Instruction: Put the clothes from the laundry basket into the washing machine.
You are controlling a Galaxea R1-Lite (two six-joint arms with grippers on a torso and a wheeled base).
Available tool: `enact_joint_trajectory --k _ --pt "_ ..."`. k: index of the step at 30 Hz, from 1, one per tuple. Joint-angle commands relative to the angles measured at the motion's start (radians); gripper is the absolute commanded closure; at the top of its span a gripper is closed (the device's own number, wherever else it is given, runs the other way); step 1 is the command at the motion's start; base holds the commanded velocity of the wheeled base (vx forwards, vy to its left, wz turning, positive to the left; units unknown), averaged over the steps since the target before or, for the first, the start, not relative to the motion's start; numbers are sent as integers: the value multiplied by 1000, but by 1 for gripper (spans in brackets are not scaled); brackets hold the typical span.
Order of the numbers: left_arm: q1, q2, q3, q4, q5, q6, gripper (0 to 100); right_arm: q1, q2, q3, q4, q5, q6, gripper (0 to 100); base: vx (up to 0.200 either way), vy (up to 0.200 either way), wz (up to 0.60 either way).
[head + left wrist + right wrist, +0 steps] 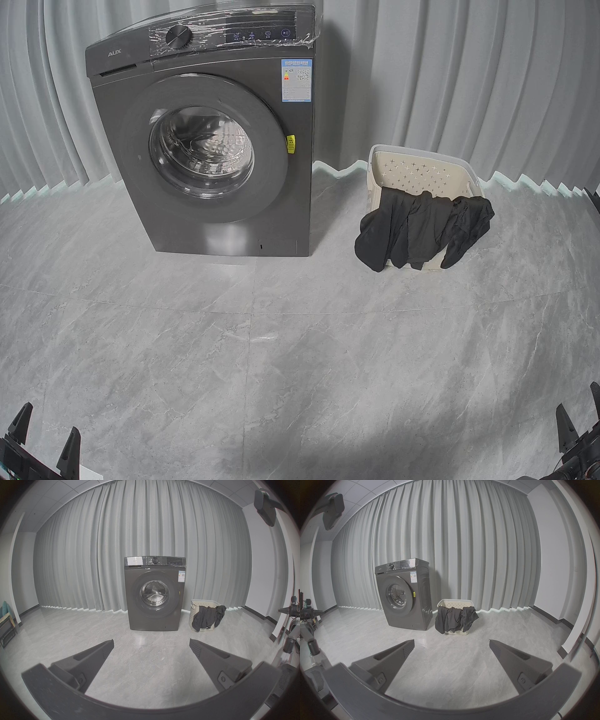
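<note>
Head view: dark clothes [425, 228] hang over the front rim of the laundry basket [420, 153], on the floor right of the washing machine [206, 144]. They lie ahead and right of me, long axis running side to side. My right gripper [578, 409] is nearer than my left gripper [49, 431]. The 2 are well short of the clothes, jaws spread wide, empty.

The laundry basket [420, 172] stands right of the washing machine [206, 137] — clothes [425, 228] draped over its front rim, curtain [437, 75] behind both.
</note>
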Motion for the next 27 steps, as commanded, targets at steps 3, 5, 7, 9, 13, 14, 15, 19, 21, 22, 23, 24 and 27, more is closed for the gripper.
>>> enact_joint_trajectory --k 3,5,7,9,13,14,15,19,21,22,23,24,27 --pt "0 -16 18 -1 0 -2 0 0 -16 18 0 0 2 0 0 0 0" --pt "0 -16 18 -1 0 -2 0 0 -16 18 0 0 0 0 0 0 0" --pt "0 -16 16 -1 0 -4 0 0 -16 18 1 0 0 0 0 0 0" --pt "0 -16 18 -1 0 -4 0 0 -16 18 1 0 -1 0 0 0 0" --pt "0 -16 16 -1 -2 -11 0 0 -16 18 1 0 -1 0 0 0 0" --pt "0 -16 16 -1 -2 -13 0 0 -16 18 1 0 -1 0 0 0 0" --pt "0 -16 16 -1 -2 -13 0 0 -16 18 1 0 -1 0 0 0 0" --pt "0 -16 16 -1 -2 -11 0 0 -16 18 0 0 0 0 150 0 0" --pt "0 -16 16 -1 -2 -11 0 0 -16 18 0 0 0 0 200 0 0" --pt "0 -16 16 -1 -2 -11 0 0 -16 18 0 0 0 0 200 0 0" --pt "0 -16 16 -1 0 -11 0 0 -16 18 0 0 0 0 200 0 0" --pt "0 -16 16 -1 0 -11 0 0 -16 18 0 0 0 0 200 0 0" --pt "0 -16 16 -1 0 -13 0 0 -16 18 0 0 0 0 200 0 0"
